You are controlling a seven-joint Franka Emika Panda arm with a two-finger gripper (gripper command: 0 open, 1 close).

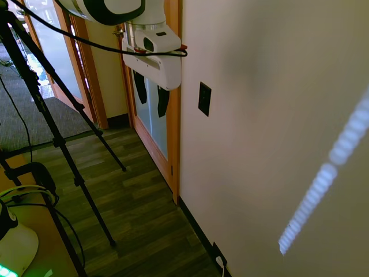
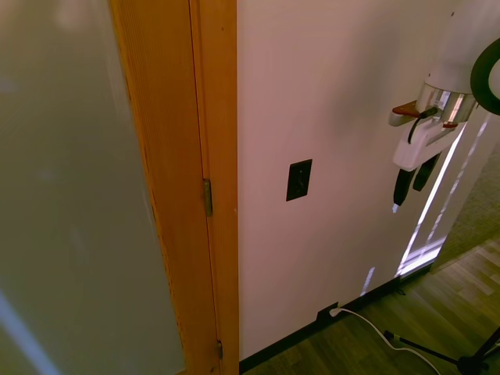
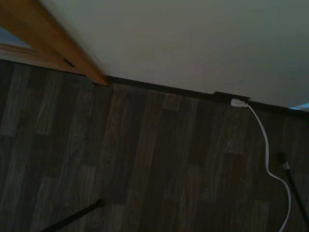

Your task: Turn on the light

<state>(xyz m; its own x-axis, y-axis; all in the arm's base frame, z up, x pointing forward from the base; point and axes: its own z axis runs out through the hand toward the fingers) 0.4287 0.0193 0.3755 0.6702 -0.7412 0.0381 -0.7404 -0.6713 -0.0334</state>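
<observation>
The light switch point(image 1: 204, 98) is a small black upright plate on the white wall, just beside the wooden door frame; it also shows in the second exterior view point(image 2: 299, 180). No lamp is in view. My gripper point(image 1: 151, 108) hangs with its black fingers pointing down at the floor, open and holding nothing. It is at about the switch's height, off to the side and away from the wall, not touching the plate. In the second exterior view the gripper point(image 2: 408, 199) sits well right of the switch. The wrist view shows floor, baseboard, the low part of the wall and door frame, and the white plug and cord.
A wooden door frame point(image 2: 212, 156) with a frosted glass panel point(image 1: 154, 124) stands next to the switch. Low on the wall, a dark outlet with a white plug point(image 3: 239, 102) and white cord point(image 2: 375, 328). A bluish dotted light streak point(image 1: 326, 173) crosses the wall. Dark wood floor point(image 1: 138, 208) below.
</observation>
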